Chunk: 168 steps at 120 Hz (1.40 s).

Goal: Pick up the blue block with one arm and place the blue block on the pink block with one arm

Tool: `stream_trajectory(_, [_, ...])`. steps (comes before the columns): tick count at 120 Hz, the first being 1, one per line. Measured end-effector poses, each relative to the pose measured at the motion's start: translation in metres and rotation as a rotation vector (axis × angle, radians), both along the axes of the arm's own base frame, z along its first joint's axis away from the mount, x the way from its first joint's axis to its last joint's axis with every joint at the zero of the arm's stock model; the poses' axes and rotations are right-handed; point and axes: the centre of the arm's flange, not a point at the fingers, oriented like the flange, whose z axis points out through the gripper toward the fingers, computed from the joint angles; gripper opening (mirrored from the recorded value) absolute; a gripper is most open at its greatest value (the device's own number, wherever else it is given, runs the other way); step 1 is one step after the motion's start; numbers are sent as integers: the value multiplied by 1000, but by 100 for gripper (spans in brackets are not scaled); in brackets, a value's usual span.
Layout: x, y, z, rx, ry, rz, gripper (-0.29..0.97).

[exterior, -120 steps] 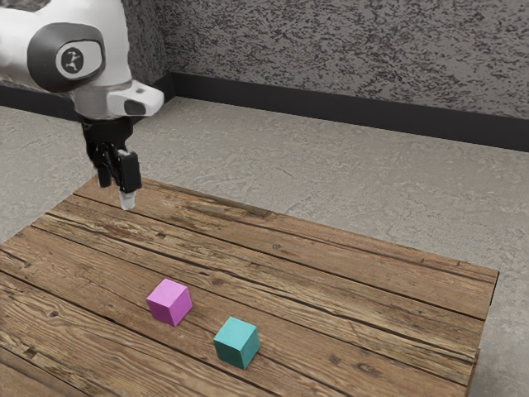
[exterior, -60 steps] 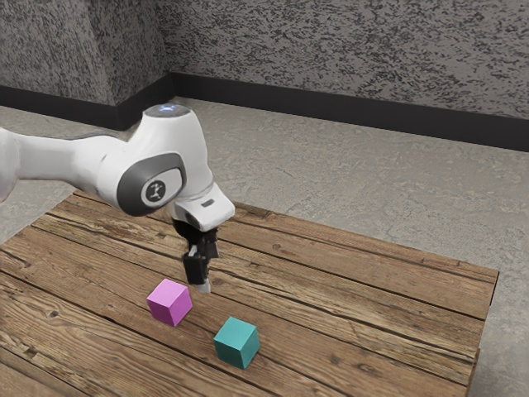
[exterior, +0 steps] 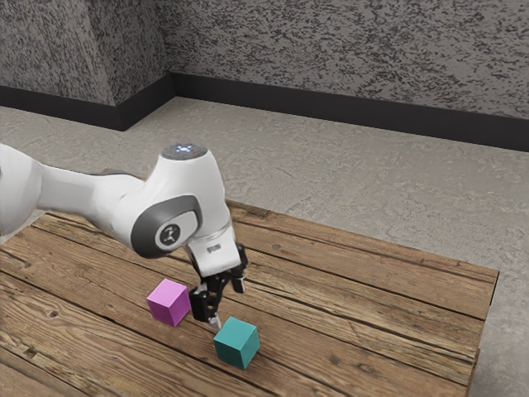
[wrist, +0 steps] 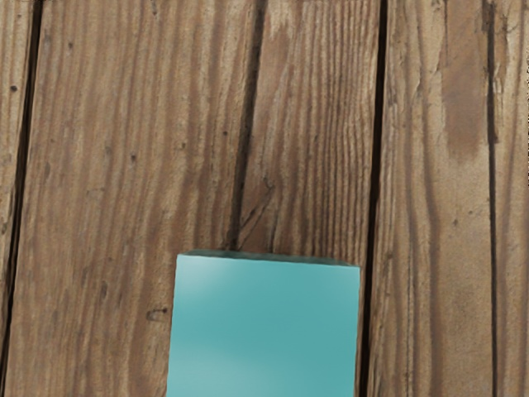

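Note:
The blue block [exterior: 236,341], a teal cube, rests on the wooden table [exterior: 372,314] near its front edge. The pink block [exterior: 169,302] sits a short way toward the exterior view's left of it. My gripper [exterior: 220,309] hangs low between the two cubes, just above and behind the blue block's upper left corner. Its fingers stand open with nothing between them. In the wrist view the blue block's top face [wrist: 264,327] lies just under my hand on the planks.
The table's far edge [exterior: 364,236] and right edge [exterior: 488,322] drop to a grey floor. My white arm [exterior: 99,203] reaches in over the table's left part. Bare planks lie to the right of the blocks.
My arm swung from the table's back left corner down and to the right. The gripper has dropped from beside the pink block to just above the blue block. Neither block moved.

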Motion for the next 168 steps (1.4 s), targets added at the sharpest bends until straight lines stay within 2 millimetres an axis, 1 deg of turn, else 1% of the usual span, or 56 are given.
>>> stream_trajectory(25, [-1,-2,-40,-33,54,-54,68])
stream_trajectory(38, [4,-2,-44,-48,28,-73,68])
stream_trajectory(57, [9,0,-66,-66,31,-91,68])
stream_trajectory(81, [10,-1,-87,-80,39,-114,68])
stream_trajectory(110, [10,-2,-98,-86,45,-135,67])
stream_trajectory(116, [10,-2,-98,-87,44,-139,63])
stream_trajectory(125, [10,-2,-98,-87,42,-143,46])
stream_trajectory(130, [11,-2,-98,-87,40,-146,40])
stream_trajectory(138, [11,-1,-95,-86,33,-147,33])
stream_trajectory(142, [12,1,-87,-83,21,-148,31])
stream_trajectory(155, [13,4,-44,-62,-36,-154,28])
stream_trajectory(161, [12,6,-15,-49,-72,-156,29])
stream_trajectory(168, [10,12,8,-37,-95,-150,30])
